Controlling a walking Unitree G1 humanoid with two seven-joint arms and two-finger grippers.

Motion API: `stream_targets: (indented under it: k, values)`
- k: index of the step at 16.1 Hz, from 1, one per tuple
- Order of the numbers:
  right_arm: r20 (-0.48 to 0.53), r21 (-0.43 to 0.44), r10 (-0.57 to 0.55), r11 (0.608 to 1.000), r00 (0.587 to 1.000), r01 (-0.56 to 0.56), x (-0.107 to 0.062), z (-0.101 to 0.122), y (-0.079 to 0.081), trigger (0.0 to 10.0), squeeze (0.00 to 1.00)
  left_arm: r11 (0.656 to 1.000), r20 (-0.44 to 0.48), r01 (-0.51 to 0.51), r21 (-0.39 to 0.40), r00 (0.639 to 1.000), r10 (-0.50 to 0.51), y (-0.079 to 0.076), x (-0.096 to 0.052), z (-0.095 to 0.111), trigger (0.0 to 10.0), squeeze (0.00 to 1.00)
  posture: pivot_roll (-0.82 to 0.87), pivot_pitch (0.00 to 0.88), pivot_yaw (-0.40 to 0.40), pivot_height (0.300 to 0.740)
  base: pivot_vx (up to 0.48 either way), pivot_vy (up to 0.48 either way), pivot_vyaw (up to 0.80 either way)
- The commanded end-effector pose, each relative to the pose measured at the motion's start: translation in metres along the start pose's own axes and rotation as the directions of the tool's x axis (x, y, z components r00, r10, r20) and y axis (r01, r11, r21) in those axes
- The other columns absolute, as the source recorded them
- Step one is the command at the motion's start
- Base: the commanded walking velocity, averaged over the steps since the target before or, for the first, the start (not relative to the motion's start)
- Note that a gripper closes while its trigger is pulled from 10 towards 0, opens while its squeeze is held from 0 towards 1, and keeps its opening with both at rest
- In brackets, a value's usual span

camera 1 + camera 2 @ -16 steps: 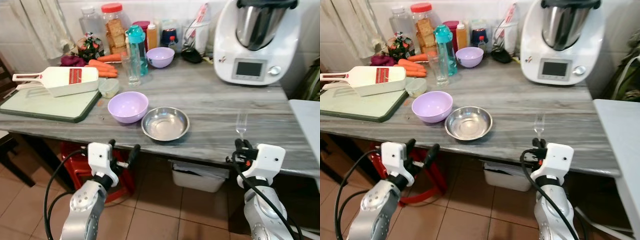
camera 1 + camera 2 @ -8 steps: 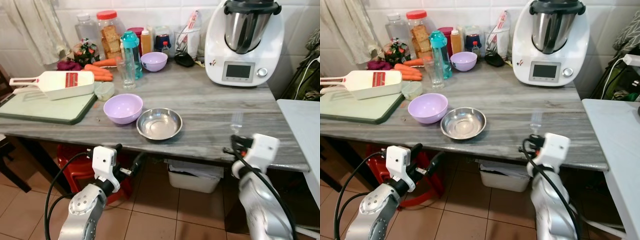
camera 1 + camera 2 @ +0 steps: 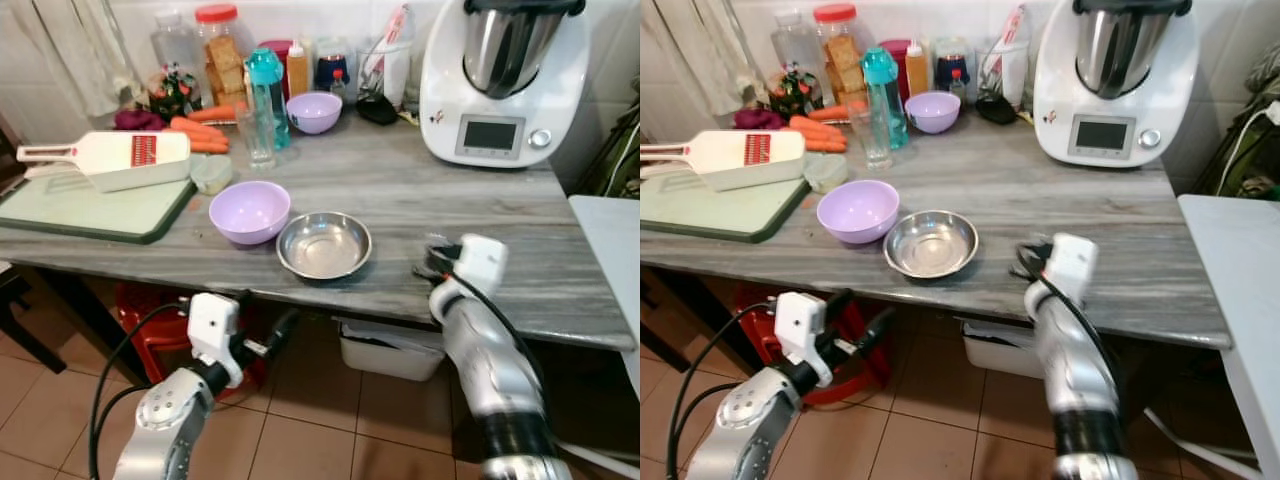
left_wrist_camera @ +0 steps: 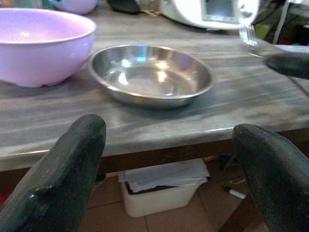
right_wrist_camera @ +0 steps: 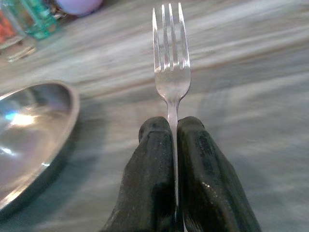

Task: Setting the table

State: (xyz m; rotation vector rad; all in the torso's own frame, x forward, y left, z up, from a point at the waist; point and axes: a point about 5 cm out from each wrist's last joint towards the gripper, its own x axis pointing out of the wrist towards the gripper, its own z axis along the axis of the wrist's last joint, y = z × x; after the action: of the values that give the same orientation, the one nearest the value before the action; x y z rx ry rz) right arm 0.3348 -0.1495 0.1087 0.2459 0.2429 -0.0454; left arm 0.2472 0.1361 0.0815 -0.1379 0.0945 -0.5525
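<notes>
Right wrist view shows the right gripper point(image 5: 174, 140) clamped on a slim, shiny four-tined fork point(image 5: 171, 53), the steel bowl point(image 5: 29, 140) at its nine o'clock. Left gripper point(image 4: 169, 159) hangs spread wide in front of the counter point(image 3: 500, 200).

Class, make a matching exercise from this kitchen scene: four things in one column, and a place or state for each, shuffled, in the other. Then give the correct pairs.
Things
1. fork
2. steel bowl
3. left claw
4. carrots

Places or states
A. open, in front of the table edge
B. at the back of the counter, behind the white slicer
C. pinched nearly level in the right claw
D. beside the lilac bowl, empty

Pairs: 1-C, 2-D, 3-A, 4-B
</notes>
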Motion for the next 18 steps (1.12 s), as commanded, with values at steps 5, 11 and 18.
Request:
stream_targets:
  k: [5, 11, 18]
  values:
    - [-0.056, 0.006, 0.03, 1.0, 0.998, -0.029, 0.022, 0.003, 0.018, 10.0, 0.0, 0.997, -0.021, 0.083, -0.01, 0.996, -0.083, -0.003, 0.0, 0.001, 10.0, 0.0, -0.03, 0.0, 0.057, 0.74, 0.0, 0.0, 0.0]
    - [-0.115, 0.032, 0.008, 0.999, 0.993, -0.004, 0.034, -0.005, 0.016, 10.0, 0.0, 0.996, -0.027, 0.092, -0.004, 0.995, -0.092, -0.005, 0.0, 0.0, 10.0, 0.0, -0.02, 0.0, 0.049, 0.74, 0.0, 0.0, 0.0]
    - [-0.121, 0.021, -0.021, 1.0, 0.992, 0.023, 0.04, -0.007, 0.011, 10.0, 0.0, 0.996, -0.028, 0.094, -0.003, 0.995, -0.094, -0.005, -0.001, 0.0, 10.0, 0.0, -0.01, 0.0, 0.053, 0.74, 0.0, 0.0, 0.0]
